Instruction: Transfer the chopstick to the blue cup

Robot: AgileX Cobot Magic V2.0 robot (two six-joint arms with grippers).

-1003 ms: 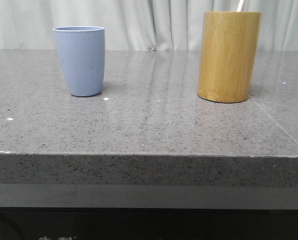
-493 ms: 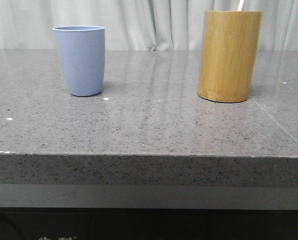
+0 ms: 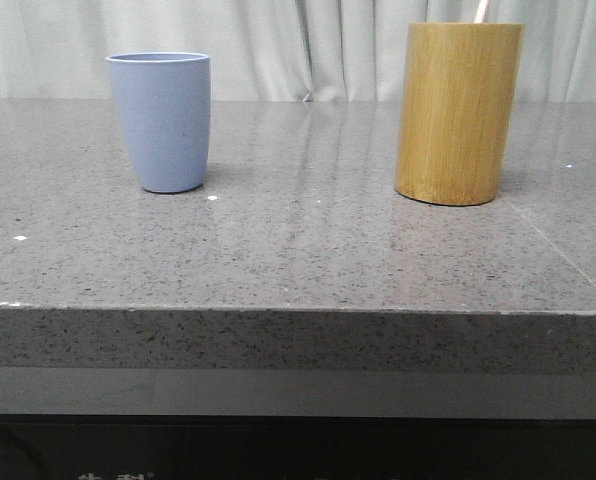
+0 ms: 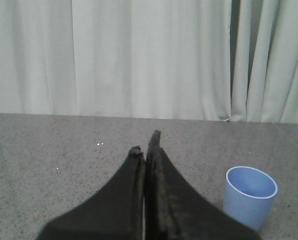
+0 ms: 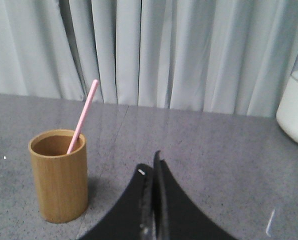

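1. Nothing moved since the earlier front views: blue cup [image 3: 161,121] and bamboo holder [image 3: 459,112] in the same spots on the grey table [image 3: 298,250].
2. Chopstick [image 5: 82,116]: pale pink, leaning inside the bamboo holder, upper part sticking out past the rim; in the front view only its tip showing above the holder [image 3: 481,11].
3. Blue cup: upright, empty as far as the left wrist view shows [image 4: 250,196], well apart from the holder.
4. Left gripper [image 4: 145,148]: fingers pressed together, holding nothing, hanging above the table near the blue cup.
5. Right gripper [image 5: 150,167]: fingers pressed together, holding nothing, beside the holder and apart from the chopstick.
6. Progress: none yet, by judgement. Left to do: opening the right fingers, pinching the chopstick, lifting it clear of the holder, carrying it across, lowering it into the blue cup.
7. Hidden or unclear: lower part of the chopstick inside the holder; a white object [image 5: 295,102] cut off at the edge of the right wrist view, identity not clear.
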